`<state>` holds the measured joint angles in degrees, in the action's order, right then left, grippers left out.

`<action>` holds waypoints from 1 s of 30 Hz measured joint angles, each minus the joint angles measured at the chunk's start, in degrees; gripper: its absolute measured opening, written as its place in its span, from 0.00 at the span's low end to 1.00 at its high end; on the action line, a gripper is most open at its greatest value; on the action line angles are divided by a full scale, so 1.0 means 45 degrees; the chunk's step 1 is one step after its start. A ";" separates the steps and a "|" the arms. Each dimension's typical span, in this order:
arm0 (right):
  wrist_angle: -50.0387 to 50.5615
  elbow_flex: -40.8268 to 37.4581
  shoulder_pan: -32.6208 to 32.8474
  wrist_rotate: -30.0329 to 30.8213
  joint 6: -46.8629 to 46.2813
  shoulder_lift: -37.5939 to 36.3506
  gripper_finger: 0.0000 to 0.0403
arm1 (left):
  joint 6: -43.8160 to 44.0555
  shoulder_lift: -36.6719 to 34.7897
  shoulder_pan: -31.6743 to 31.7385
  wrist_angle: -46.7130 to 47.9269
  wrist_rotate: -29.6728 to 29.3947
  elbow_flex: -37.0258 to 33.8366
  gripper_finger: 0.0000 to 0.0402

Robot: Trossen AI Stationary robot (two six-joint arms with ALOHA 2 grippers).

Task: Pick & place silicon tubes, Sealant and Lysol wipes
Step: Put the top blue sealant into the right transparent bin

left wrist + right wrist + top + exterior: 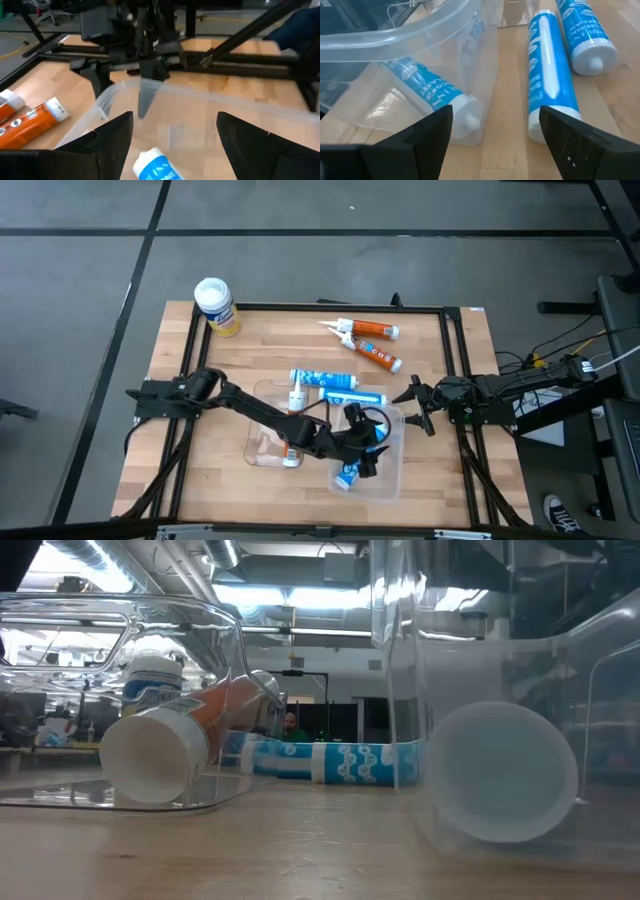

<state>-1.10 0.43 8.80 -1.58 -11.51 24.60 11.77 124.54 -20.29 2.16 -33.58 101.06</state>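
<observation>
The left claw hangs wide and empty over the clear bin, above a blue tube lying inside. The right claw waits with fingers apart, empty, beside the bin. The Lysol wipes stand upright at the table's far-left corner, well apart from both.

Lysol wipes yellow, white lid | tubes blue-white | tubes orange

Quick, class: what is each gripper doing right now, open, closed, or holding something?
Left gripper: open, holding nothing, above a blue tube in the clear bin.
Right gripper: open, holding nothing, just right of the clear bin.
</observation>
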 joint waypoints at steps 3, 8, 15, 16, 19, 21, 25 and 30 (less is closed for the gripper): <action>0.0000 0.0000 0.0000 0.0000 0.0000 0.0000 0.74 | 0.0627 -0.0135 -0.0027 0.0272 0.0029 0.0000 0.70; 0.0000 0.0000 0.0002 0.0000 0.0000 0.0000 0.74 | 0.1272 -0.0752 -0.0097 0.1707 0.0072 0.0000 0.70; 0.0000 0.0000 0.0003 0.0000 0.0000 0.0000 0.74 | 0.2461 -0.1862 -0.0087 0.3984 0.0025 0.0000 0.70; 0.0000 0.0000 0.0002 0.0000 0.0000 0.0000 0.74 | 0.2620 -0.1980 -0.0102 0.4295 0.0021 0.0000 0.70; 0.0000 0.0000 0.0005 0.0000 0.0000 0.0000 0.74 | 0.2676 -0.2235 -0.0170 0.5030 0.0023 0.0000 0.70; 0.0000 0.0000 0.0005 0.0000 0.0000 0.0000 0.74 | 0.2676 -0.2462 -0.0278 0.5586 -0.0032 -0.0005 0.70; 0.0000 0.0000 0.0005 0.0001 0.0000 0.0000 0.74 | 0.2659 -0.2927 -0.0511 0.6585 -0.0290 -0.0005 0.70; 0.0000 0.0000 0.0005 0.0005 0.0000 0.0000 0.74 | 0.2344 -0.3448 -0.0951 0.7495 -0.0451 -0.0005 0.70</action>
<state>-1.10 0.43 8.82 -1.56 -11.51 24.60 22.32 109.03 -24.57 35.89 -35.61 101.03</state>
